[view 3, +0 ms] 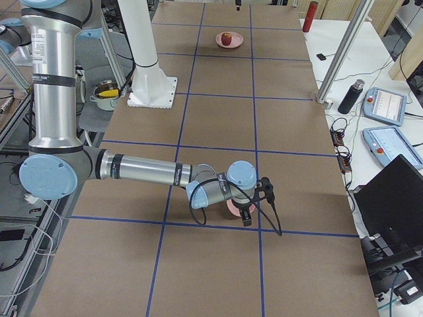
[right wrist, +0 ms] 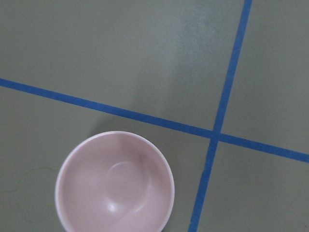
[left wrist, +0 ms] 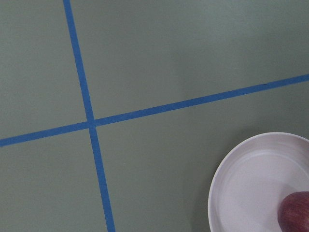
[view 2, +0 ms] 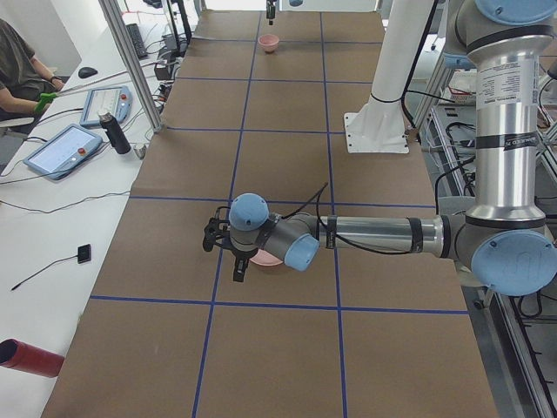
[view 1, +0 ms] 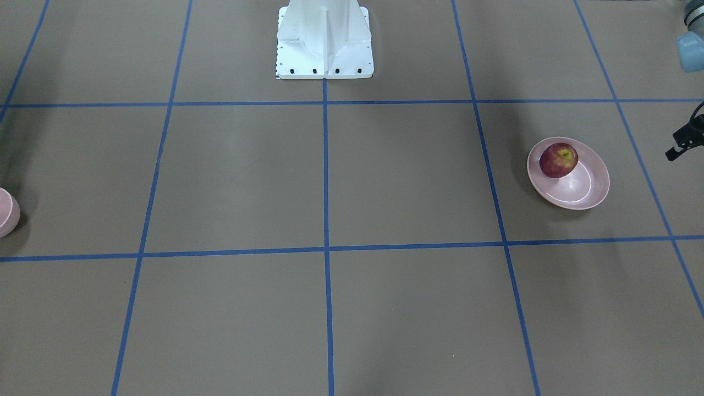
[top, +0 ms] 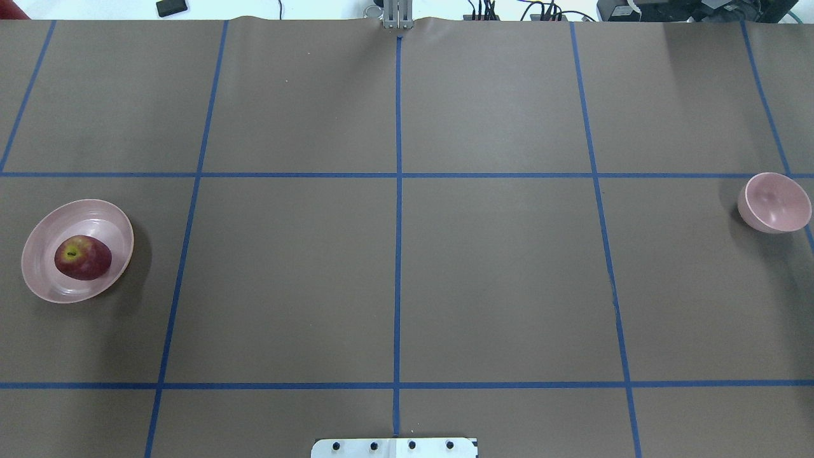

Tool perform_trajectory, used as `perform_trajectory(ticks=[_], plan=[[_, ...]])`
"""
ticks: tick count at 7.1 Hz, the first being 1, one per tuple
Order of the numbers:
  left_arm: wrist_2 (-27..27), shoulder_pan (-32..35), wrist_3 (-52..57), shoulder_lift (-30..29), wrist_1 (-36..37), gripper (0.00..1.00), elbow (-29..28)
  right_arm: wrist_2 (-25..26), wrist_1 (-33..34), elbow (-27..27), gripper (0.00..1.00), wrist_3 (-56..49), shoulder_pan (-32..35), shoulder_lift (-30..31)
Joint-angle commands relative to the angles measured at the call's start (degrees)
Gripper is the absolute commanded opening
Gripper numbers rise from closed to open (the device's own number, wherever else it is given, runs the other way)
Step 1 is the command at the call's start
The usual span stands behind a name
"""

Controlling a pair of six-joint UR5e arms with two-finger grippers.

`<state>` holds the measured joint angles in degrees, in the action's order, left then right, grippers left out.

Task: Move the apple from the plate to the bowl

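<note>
The dark-red apple [top: 82,257] lies in the wide pink plate [top: 51,280] at the table's left end; both also show in the front view, the apple [view 1: 558,160] on the plate [view 1: 583,190]. The small deep pink bowl [top: 774,202] stands empty at the right end. My left gripper [view 2: 238,266] hangs high above the table, beside the plate. My right gripper [view 3: 246,215] hangs over the bowl [view 3: 232,207]. Both are wide open. The left wrist view shows the plate [left wrist: 251,183] and a bit of apple [left wrist: 295,212]; the right wrist view shows the bowl [right wrist: 115,183].
The white robot base [view 1: 324,41] stands at the table's middle, on the robot's side. Blue tape lines divide the brown table. A side bench holds tablets, a dark bottle [view 2: 113,132] and a red cylinder [view 2: 26,357]. A metal post [view 2: 130,61] stands at the table's edge.
</note>
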<state>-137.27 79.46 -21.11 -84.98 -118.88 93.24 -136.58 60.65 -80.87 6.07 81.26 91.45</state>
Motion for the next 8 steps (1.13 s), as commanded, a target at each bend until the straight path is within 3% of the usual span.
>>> perform_trajectory(ticks=[1, 7, 8], plan=[[0.2, 0.0, -0.6, -0.1, 0.0, 0.98, -0.3, 0.3, -1.3, 2.7, 1.00, 1.0, -3.5, -2.2], [0.2, 0.0, -0.9, -0.1, 0.0, 0.98, -0.9, 0.3, -1.4, 5.7, 0.98, 1.3, -7.7, -3.3], [0.2, 0.0, -0.9, -0.1, 0.0, 0.98, -0.9, 0.2, -1.3, 6.2, 0.82, 1.8, -7.7, -3.6]])
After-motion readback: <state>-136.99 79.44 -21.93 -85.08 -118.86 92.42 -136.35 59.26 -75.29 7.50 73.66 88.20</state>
